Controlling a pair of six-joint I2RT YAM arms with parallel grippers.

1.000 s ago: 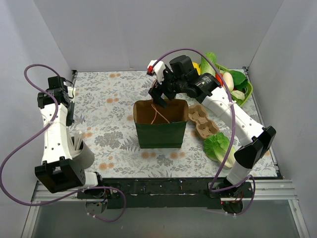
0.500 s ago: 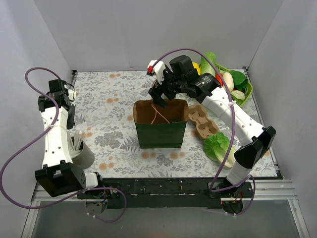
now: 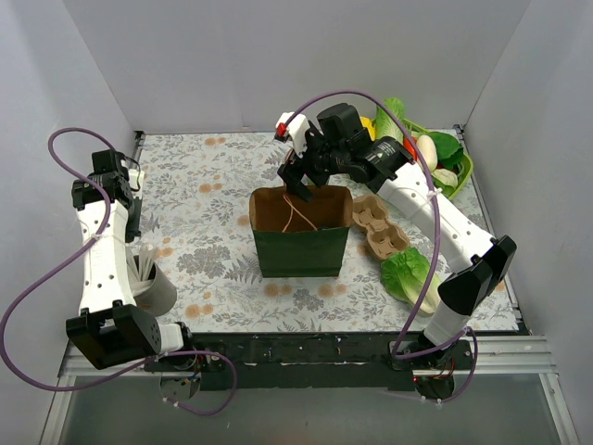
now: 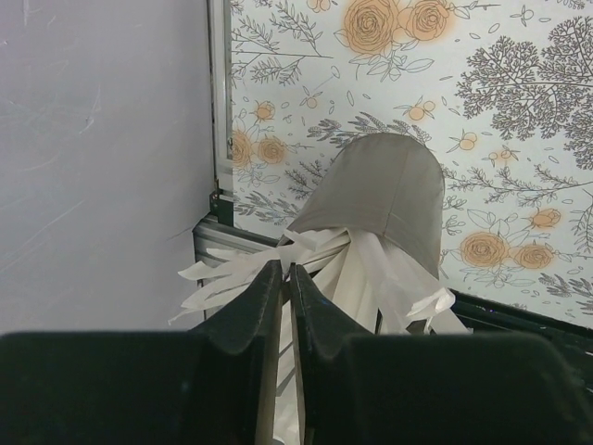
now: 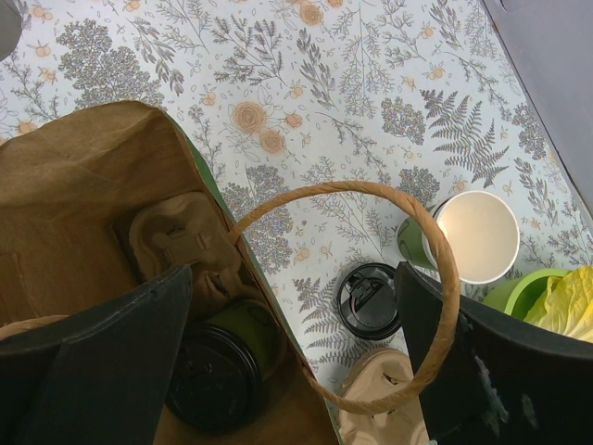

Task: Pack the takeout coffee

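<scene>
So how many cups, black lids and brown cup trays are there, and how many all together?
Cups: 3, the open cup, the lidded cup in the bag, the grey cup.
Black lids: 2, the loose lid, the fitted lid.
Brown trays: 2, the bagged tray, the table tray.
Total: 7.

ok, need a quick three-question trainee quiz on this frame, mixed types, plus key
1. Short answer: what already sits inside the bag?
2. Pick one: the loose black lid lies A) on the table beside the open cup, B) on the open cup, C) inside the bag.
3. True or false: the right gripper has its jaws shut.
Key: 1. A pulp tray holding a lidded cup. 2. A. 3. False; the jaws stand wide open.
</scene>
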